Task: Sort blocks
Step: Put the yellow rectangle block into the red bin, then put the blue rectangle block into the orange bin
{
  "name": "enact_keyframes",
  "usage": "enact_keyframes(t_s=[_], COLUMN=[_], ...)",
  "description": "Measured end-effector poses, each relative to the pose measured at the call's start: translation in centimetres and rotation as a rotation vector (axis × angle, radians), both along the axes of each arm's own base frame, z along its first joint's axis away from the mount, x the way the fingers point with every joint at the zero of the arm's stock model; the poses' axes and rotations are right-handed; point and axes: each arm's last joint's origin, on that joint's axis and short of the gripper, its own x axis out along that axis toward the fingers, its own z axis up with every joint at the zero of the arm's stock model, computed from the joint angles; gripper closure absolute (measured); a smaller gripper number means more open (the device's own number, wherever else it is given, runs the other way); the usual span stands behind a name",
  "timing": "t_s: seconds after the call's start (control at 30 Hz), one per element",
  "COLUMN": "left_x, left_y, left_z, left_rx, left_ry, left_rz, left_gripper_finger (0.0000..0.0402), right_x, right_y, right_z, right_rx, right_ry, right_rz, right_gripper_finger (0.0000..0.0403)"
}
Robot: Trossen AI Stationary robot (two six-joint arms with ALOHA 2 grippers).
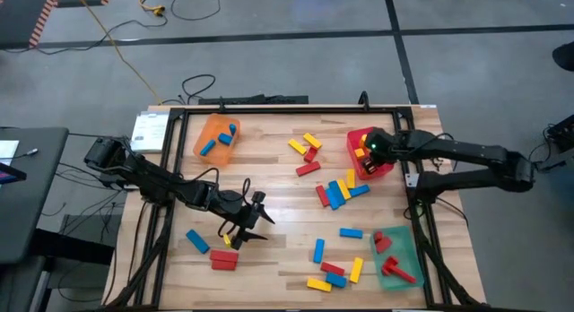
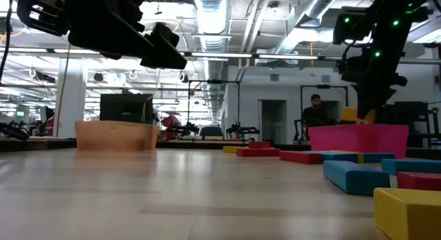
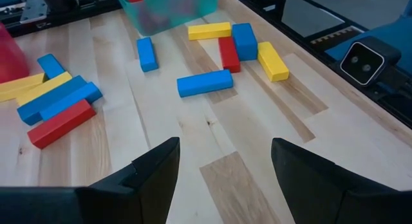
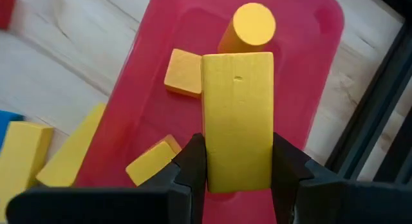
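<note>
The right end effector (image 4: 238, 163) pinches a yellow block (image 4: 237, 114) between its two dark fingers, the fingers pressed flat against the block's long sides, and holds it directly above the red tray (image 1: 369, 153). The block is a smooth, flat-faced oblong with square edges and a small dent on its upper face. Inside the red tray lie more yellow pieces: a round-ended cylinder (image 4: 250, 26), a small square-faced piece (image 4: 184, 72) and a slanted oblong (image 4: 153, 161). The tray itself is glossy plastic with rounded corners.

The left end effector (image 1: 254, 219) hangs over bare wood well away from the red tray, towards the opposite side of the desk (image 1: 278, 195), with its fingers spread wide and nothing between them (the left wrist view shows only pale, grained planks in the gap).

The loose blocks (image 1: 338, 192) are matte red, yellow and blue oblongs. A fanned cluster sits just beside the red tray, another small group (image 1: 308, 153) lies near it towards the orange tray (image 1: 216, 138), and a further scatter (image 1: 334, 269) lies farther off next to the translucent green tray (image 1: 395, 255). The orange tray, across the desk from the red one, holds blue blocks; the green tray holds red ones.
</note>
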Motion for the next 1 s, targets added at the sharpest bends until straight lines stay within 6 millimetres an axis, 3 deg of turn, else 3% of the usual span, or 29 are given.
enact_keyframes(t_s=[0.27,0.67,1.0], left_x=[0.0,0.0,0.4], left_y=[0.0,0.2,1.2], left_z=[0.0,0.0,0.0], left_rx=[0.002,0.004,0.043], left_ry=[0.003,0.004,-0.015], left_rz=[0.002,0.008,0.126], left_gripper_finger=[0.0162,0.0162,0.0162], right_x=[0.4,0.4,0.5], right_y=[-0.8,-0.9,-0.3], right_z=[-0.8,-1.0,-0.1], right_rx=[0.057,0.065,0.022], right_ry=[0.034,0.041,-0.037], right_rz=[0.0,-0.002,0.039], right_gripper_finger=[0.0272,0.0198,0.0191])
